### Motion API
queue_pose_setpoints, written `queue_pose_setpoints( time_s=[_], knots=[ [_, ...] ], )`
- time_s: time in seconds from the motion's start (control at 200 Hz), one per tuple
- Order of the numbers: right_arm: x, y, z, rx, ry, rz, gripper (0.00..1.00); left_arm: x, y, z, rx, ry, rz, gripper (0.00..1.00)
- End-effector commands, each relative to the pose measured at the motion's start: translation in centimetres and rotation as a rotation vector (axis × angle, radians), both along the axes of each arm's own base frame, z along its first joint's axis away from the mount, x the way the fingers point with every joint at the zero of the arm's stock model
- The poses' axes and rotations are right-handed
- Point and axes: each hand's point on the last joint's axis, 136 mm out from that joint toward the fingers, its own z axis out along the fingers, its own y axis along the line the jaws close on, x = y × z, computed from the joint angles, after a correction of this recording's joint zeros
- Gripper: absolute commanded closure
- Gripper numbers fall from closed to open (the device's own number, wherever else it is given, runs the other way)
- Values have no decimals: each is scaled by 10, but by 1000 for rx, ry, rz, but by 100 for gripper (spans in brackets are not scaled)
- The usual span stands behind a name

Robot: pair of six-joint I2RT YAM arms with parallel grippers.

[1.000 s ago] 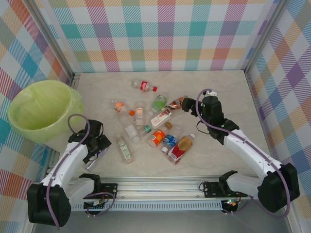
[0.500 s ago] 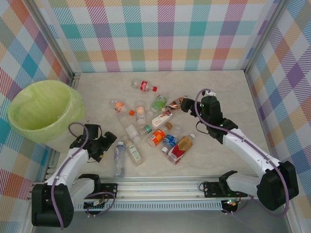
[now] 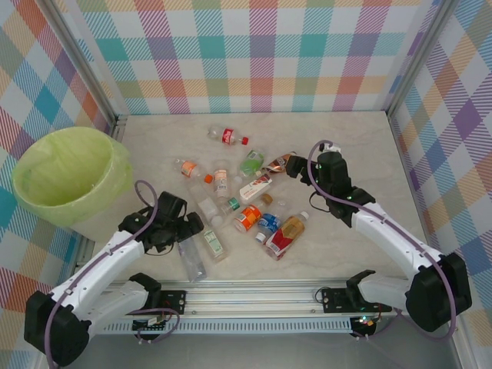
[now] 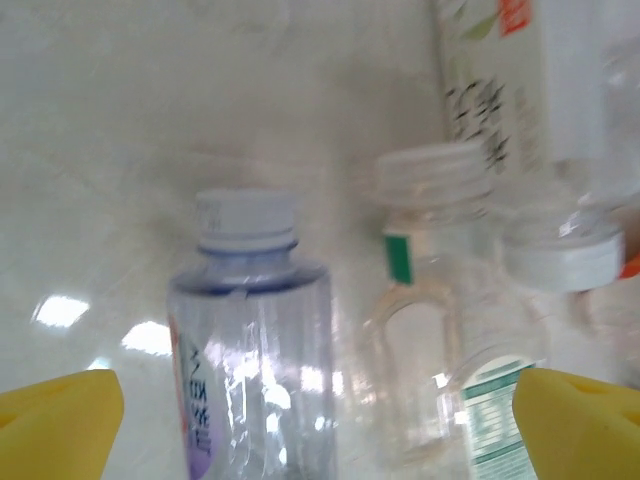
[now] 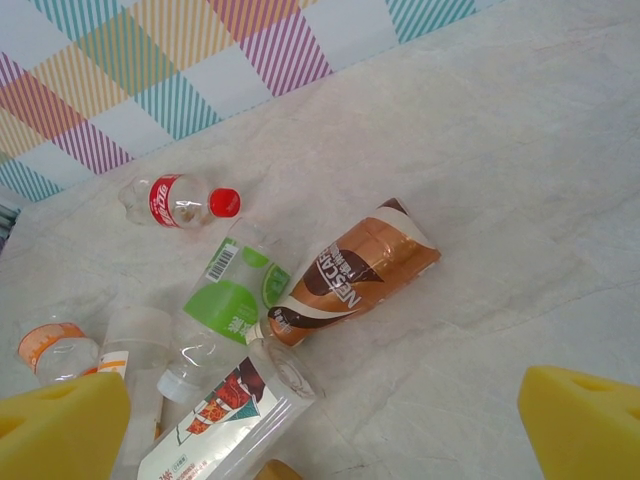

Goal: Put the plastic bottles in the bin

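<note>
L gripper [image 4: 320,420] has swung right since last frame, and I see it wide apart at a clear purple-label white-cap plastic bottle [image 4: 250,340], R gripper [image 5: 322,422] apart too, empty.

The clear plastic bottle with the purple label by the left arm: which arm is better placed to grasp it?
Left. Its open claw faces the clear purple-labelled plastic bottle, framed between its yellow fingers; the round yellow-green plastic bin stands on that side. The right claw hovers beyond the scattered bottles.
</note>
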Motion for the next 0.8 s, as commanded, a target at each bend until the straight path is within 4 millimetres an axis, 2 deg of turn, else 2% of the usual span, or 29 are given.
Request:
queue_pose_setpoints(
  time_s=[0.0,0.07,0.22,0.37,0.54,0.795],
  knots=[
    [2,5,-3,12,9,11,0,-23,7,-20,77,104,13,0],
    [3,6,-3,7,11,17,0,-26,1,-27,89,127,-4,0],
    [6,6,-3,-5,7,14,0,-32,8,-44,139,144,1,1],
    [8,7,-4,-13,7,19,0,-35,3,-56,97,141,-12,12],
    [7,8,-6,-13,13,22,0,-42,0,-64,82,155,-69,18],
    [6,7,-8,-11,17,21,0,-40,-6,-71,69,159,-116,35]
  ],
)
